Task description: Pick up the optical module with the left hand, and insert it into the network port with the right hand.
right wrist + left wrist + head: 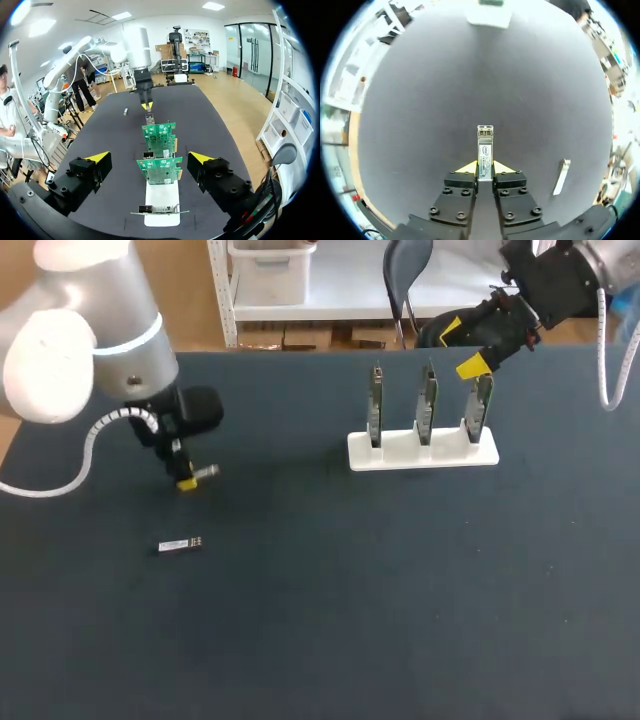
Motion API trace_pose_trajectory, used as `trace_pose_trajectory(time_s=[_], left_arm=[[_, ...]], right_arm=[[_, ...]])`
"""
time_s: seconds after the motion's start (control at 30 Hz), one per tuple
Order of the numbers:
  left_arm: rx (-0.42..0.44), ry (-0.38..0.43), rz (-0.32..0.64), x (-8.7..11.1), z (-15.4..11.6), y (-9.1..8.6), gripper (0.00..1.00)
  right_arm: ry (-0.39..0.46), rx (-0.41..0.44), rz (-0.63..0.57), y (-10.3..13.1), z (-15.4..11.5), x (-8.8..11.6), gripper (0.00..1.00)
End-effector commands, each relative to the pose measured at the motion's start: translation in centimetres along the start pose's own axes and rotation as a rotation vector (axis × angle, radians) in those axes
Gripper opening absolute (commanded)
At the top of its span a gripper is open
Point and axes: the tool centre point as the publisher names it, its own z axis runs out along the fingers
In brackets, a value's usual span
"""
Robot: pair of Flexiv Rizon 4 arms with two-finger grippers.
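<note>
Dark table [400, 590], slim silver optical module [485, 142] — white label — gripped by left pincer [485, 168]

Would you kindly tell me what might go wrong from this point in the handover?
1. The left gripper pinches the module only at its rear end, so it may tilt or slip during handover.
2. The open right gripper hangs close over the upright boards; moving off carelessly might knock them in their white stand.
</note>
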Motion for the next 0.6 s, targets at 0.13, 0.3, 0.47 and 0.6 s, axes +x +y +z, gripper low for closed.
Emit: trace_pose_trajectory(time_s=[0.13, 0.3, 0.47, 0.6], left_arm=[[-0.147, -0.301, -0.143, -3.1, -5.3, 3.6, 0.0], [-0.233, -0.543, -0.179, -8.3, -10.3, 6.1, 0.0], [-0.282, -0.744, -0.103, -14.4, -14.6, 7.2, 0.0], [-0.293, -0.895, -0.028, -19.7, -17.6, 7.2, 0.0]], right_arm=[[0.0, 0.002, -0.001, 0.0, 0.0, 0.0, 1.0], [0.0, 0.002, -0.001, 0.0, 0.0, 0.0, 1.0], [0.0, 0.002, -0.001, 0.0, 0.0, 0.0, 1.0], [0.0, 0.002, -0.001, 0.0, 0.0, 0.0, 1.0]])
